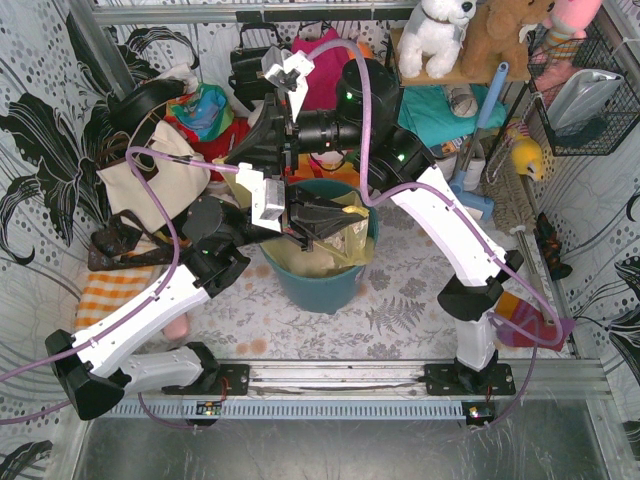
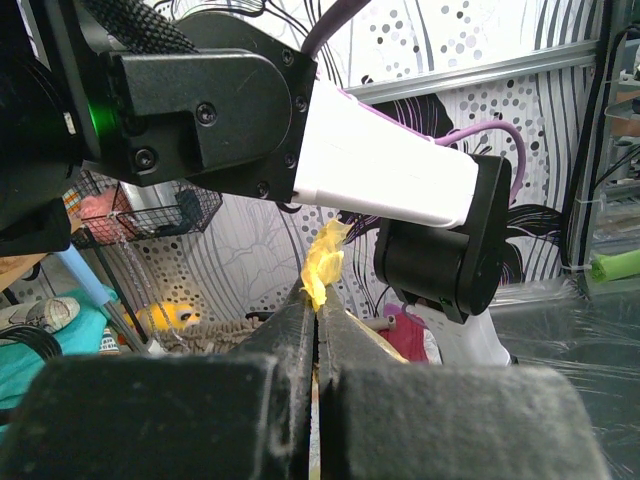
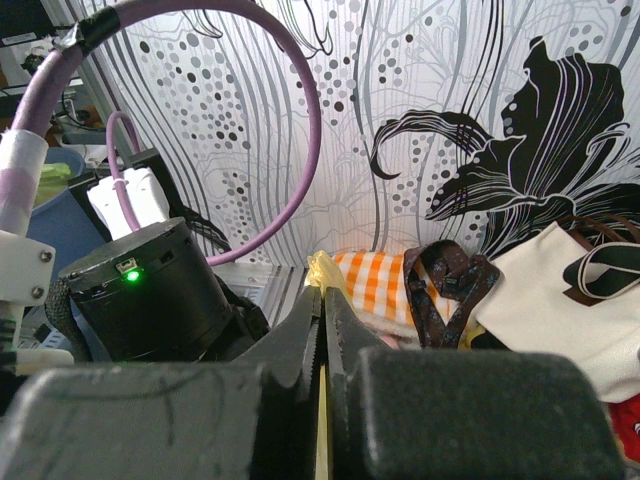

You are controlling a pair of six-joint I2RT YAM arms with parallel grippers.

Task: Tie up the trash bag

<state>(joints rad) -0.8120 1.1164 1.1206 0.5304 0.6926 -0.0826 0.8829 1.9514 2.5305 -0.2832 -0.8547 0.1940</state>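
Left gripper [image 2: 318, 312] and right gripper [image 3: 322, 295] each clamp a wisp of trash bag [image 1: 348, 237] film, seen in wrist and overhead views. Overhead, crossed arms mask the bag inside the teal bin [image 1: 320, 285]. A cream tote [image 1: 150, 180] lies left.

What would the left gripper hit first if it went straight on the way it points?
Past the bit of bag pinched in the left gripper, the right arm crosses the line just ahead, so probably its white link. The wrist view leaves depth unclear.

Bare tabletop [image 1: 400, 310] right of teal bin [image 1: 312, 287]
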